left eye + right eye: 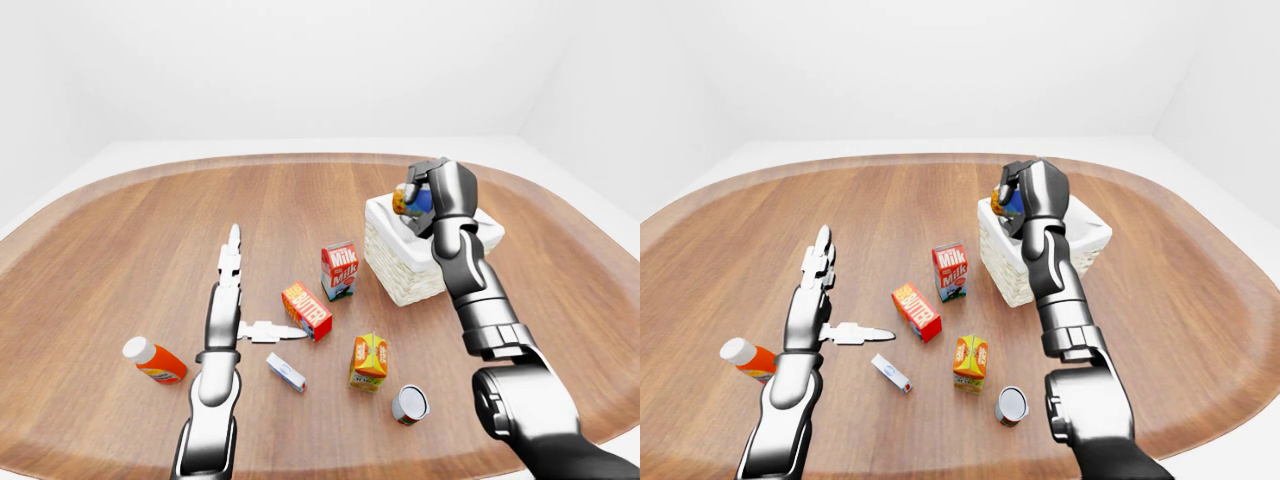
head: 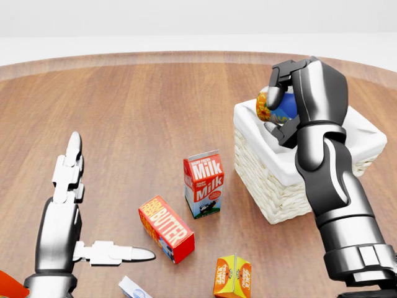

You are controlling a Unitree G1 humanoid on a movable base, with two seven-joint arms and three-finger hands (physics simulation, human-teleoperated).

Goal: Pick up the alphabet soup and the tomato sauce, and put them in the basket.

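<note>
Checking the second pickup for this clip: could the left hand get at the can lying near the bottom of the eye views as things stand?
Probably yes, with a stretch. The left hand is open and empty, but the can lies past the orange carton, nearer the right arm, so that carton may get nudged.

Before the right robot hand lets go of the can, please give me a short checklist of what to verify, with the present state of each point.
1. Right robot hand closed round the can: ok.
2. Can held above the basket, not beside it: ok in the head view, near the top-left corner of the opening.
3. Room inside the basket: cannot tell, the arm hides most of the inside.
4. Left robot hand away from the basket: ok, it is open over the table at the left.
5. Milk carton apart from the basket wall: ok.
6. Second can waiting on the table: ok, but its label is unreadable.
</note>
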